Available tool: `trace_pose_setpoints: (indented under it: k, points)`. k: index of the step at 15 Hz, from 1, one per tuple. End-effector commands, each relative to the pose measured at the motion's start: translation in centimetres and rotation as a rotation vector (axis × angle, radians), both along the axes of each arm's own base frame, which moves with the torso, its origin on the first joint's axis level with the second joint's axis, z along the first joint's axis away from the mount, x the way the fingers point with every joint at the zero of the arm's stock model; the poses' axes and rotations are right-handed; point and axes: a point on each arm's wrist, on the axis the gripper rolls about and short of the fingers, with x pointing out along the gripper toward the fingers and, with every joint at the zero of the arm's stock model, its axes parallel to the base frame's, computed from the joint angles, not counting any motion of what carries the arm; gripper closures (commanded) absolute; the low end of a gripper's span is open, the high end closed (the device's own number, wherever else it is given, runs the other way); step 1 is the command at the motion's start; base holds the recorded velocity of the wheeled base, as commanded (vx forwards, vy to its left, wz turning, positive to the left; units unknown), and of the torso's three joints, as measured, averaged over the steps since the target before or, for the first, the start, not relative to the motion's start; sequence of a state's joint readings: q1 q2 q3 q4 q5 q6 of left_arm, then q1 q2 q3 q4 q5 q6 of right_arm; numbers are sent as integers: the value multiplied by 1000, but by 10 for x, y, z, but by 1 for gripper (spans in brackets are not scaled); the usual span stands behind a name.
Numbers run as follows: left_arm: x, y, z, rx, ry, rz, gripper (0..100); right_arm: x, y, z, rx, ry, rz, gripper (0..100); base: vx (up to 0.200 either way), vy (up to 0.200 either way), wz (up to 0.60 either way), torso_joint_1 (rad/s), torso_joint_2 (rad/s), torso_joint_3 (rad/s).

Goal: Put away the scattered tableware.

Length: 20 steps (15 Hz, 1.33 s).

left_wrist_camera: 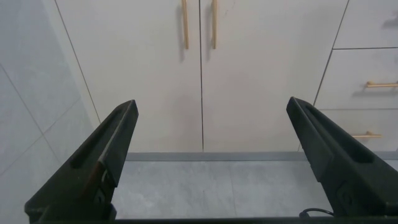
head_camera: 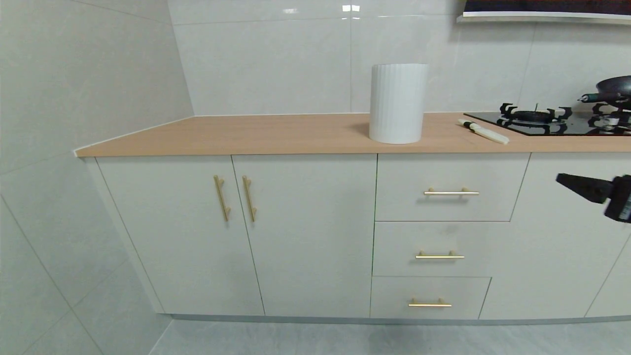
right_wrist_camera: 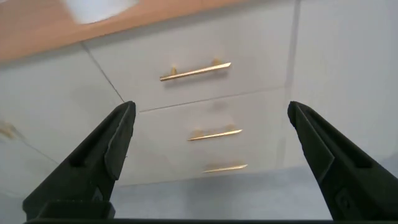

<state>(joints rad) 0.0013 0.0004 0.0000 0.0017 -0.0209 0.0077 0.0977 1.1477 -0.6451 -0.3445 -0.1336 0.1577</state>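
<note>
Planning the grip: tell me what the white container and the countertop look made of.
The container looks like ceramic or plastic: matte white with vertical ribs. The countertop looks like wood or wood-look laminate: light brown grain, smooth surface.

Tiled kitchen corner with a wood-topped counter (head_camera: 276, 133)
Glossy pale wall tiles (head_camera: 266, 59) catch reflections of ceiling light. Under the counter are two cream cabinet doors (head_camera: 305, 231) with upright brass handles (head_camera: 221, 197), beside three stacked drawers (head_camera: 443, 170) with level brass pulls. A black gas hob (head_camera: 542, 125) sits at the right below a hood edge (head_camera: 542, 17); the floor (head_camera: 345, 340) is grey tile
</note>
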Motion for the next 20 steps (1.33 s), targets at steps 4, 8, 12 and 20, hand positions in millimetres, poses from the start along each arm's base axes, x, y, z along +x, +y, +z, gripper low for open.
trace_pose_setpoints:
  k: [4,8,12,20]
  points:
    - [0,0,0,0,-1,0,0,-156,-18,-12,-215,-189,-108,0,0,0,0,0,0,0]
    - [0,0,0,0,-1,1,0,-221,-21,-45,-277,-225,-203,0,0,0,0,0,0,0]
    - [0,0,0,0,-1,1,0,-245,-19,-74,-288,-275,-239,0,0,0,0,0,0,0]
    - [0,0,0,0,-1,0,0,-190,-14,-152,-277,-253,-12,0,0,0,0,0,0,0]
